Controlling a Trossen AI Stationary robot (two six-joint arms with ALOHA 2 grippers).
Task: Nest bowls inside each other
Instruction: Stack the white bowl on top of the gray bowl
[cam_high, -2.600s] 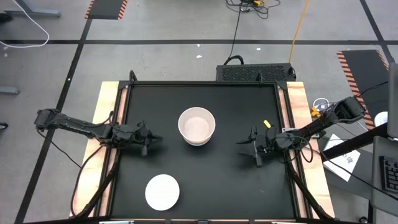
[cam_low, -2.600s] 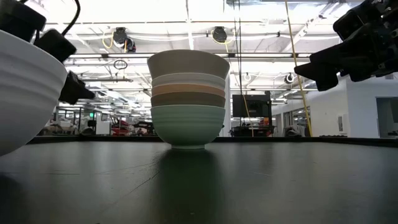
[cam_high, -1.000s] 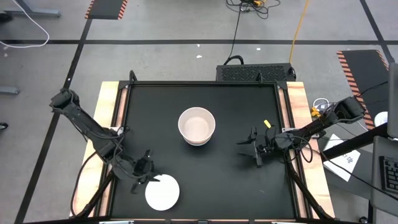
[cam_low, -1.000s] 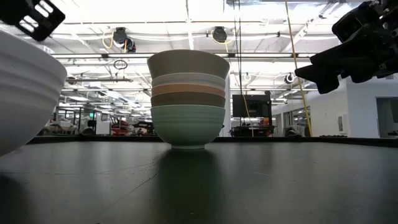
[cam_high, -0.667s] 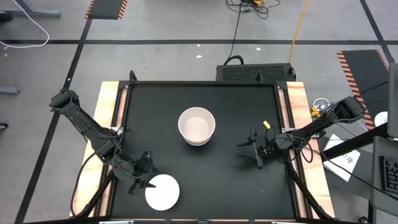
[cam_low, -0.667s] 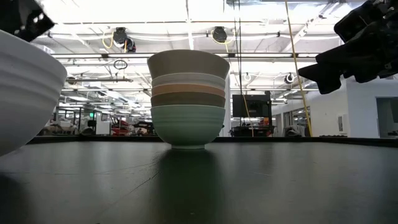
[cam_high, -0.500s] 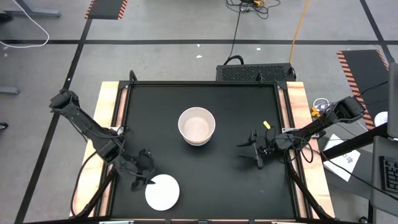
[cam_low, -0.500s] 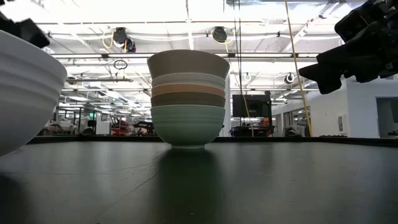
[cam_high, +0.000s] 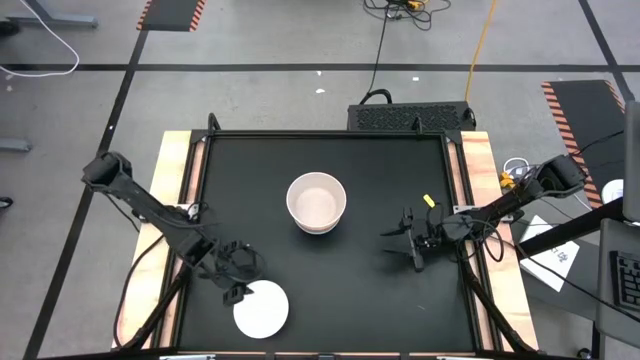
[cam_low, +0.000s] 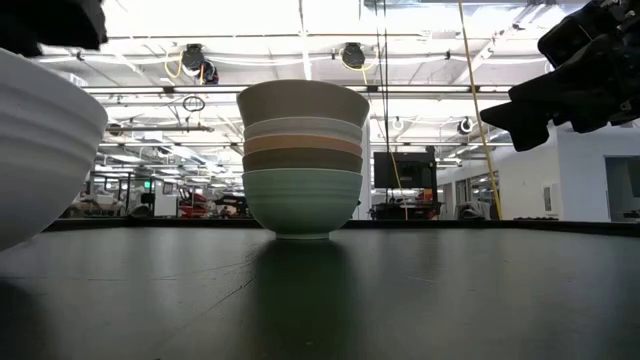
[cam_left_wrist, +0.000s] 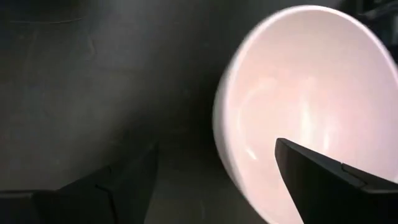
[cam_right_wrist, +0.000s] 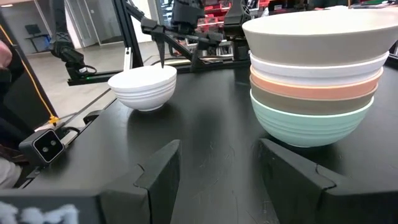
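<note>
Left gripper (cam_high: 240, 275) is hovering with fingers spread over the rim of the lone white bowl (cam_high: 262, 310); right gripper (cam_high: 408, 241) is waiting, spread, beside the stack (cam_high: 317, 202).

A black table mat (cam_high: 330, 270) is lying inside a pale wooden border (cam_high: 168, 180). A small yellow object (cam_high: 429, 199) is sitting near its right edge — beyond the far edge, a black ribbed box (cam_high: 410, 117) is standing, cables (cam_high: 380, 50) trailing across the grey floor.
</note>
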